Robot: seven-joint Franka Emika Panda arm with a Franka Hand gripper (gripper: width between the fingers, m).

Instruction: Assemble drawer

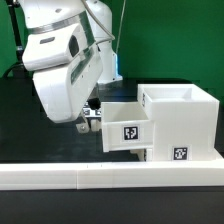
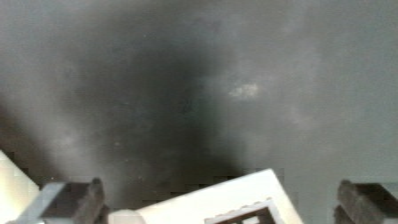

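The white drawer casing stands at the exterior view's right with a tag low on its front. A shallower white tray with a square tag sticks out of its left side, part way in. My gripper hangs just left of that tray, low over the black table. In the wrist view my gripper is open, its two dark fingers far apart. A white tray corner with a tag and a round knob lies between them, not touched. A second tray cannot be made out.
A long low white rail runs along the front edge of the black table. The white arm fills the upper left of the exterior view. A green wall stands behind.
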